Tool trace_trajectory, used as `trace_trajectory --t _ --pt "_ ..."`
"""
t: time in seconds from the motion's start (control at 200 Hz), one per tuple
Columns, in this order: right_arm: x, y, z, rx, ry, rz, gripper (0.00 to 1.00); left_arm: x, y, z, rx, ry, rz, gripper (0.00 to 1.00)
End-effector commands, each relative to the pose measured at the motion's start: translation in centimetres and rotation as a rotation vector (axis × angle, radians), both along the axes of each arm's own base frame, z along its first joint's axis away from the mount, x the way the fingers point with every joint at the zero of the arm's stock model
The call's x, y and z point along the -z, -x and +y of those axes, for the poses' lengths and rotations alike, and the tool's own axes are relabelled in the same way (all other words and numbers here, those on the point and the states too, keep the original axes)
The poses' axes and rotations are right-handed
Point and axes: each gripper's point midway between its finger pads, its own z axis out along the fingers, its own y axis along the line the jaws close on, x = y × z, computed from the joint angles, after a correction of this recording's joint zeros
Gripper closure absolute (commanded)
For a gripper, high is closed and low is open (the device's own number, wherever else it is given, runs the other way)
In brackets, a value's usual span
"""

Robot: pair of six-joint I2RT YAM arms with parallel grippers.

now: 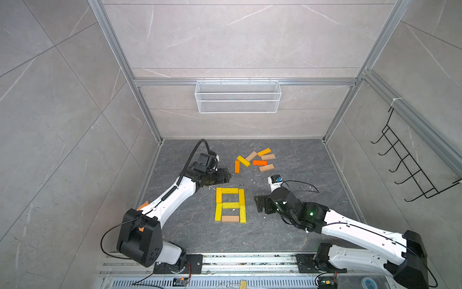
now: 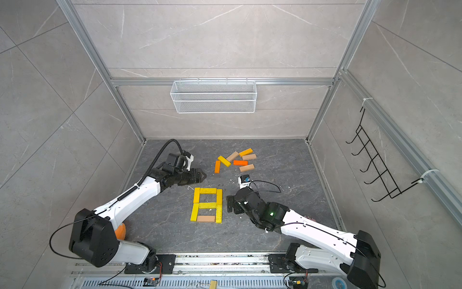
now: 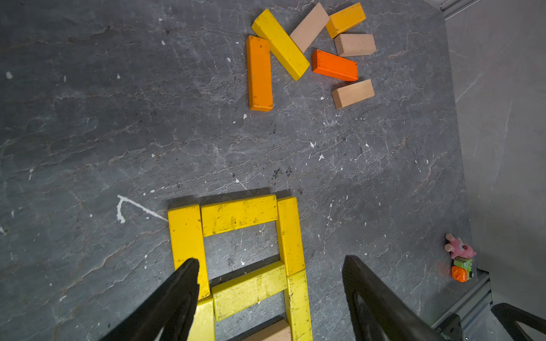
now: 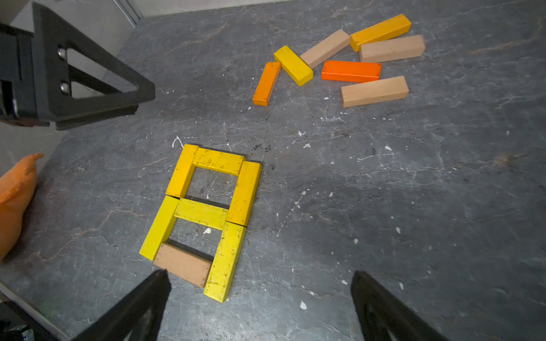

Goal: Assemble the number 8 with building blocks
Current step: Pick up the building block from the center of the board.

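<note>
Several building blocks lie flat as a figure 8 (image 1: 230, 207) (image 2: 207, 205) in mid-table: yellow bars with one tan bar (image 4: 183, 264) closing its near end. More loose blocks (image 1: 255, 160) (image 3: 307, 53) in orange, yellow and tan lie scattered behind it. My left gripper (image 1: 225, 175) (image 3: 270, 264) hovers open at the figure's far left corner, holding nothing. My right gripper (image 1: 258, 204) (image 4: 260, 277) stands wide open just right of the figure. Nothing is between its fingers.
An orange plush toy (image 2: 120, 231) (image 4: 14, 200) lies at the left wall under the left arm. A small pink toy (image 3: 459, 251) sits by the right wall. A wire basket (image 1: 237, 96) hangs on the back wall and a black hook rack (image 1: 410, 165) on the right.
</note>
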Motion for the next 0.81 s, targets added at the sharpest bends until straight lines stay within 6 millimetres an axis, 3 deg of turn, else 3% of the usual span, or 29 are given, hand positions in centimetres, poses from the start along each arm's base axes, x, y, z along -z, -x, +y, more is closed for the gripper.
trace_trajectory --t 0.0,0.29,0.384,0.544,0.724,0.744,0.804 --pt "0.4 0.1 -1.8 0.024 0.053 -0.022 0.01 -1.1 -2.0 -2.1 0.098 -0.016 -0.071 0.21" --pt "0.9 0.8 -3.6 0.054 0.049 -0.039 0.01 2.2 -7.9 -4.4 0.059 -0.171 0.01 0.24" --pt "0.9 0.9 -4.0 0.066 0.041 -0.039 0.01 4.1 -9.6 -5.0 0.063 -0.229 0.045 0.36" --pt "0.9 1.2 -4.1 0.059 0.029 -0.037 0.02 6.6 -12.6 -5.4 0.03 -0.31 0.074 0.38" --pt "1.0 1.5 -4.5 0.06 0.02 -0.04 0.03 8.1 -14.8 -6.3 0.004 -0.326 0.094 0.38" --pt "1.2 1.5 -4.6 0.061 0.024 -0.039 0.03 9.6 -14.9 -6.3 0.006 -0.34 0.117 0.38" --pt "1.3 1.6 -4.6 0.062 0.023 -0.036 0.03 10.4 -15.5 -6.6 0.008 -0.342 0.127 0.38"
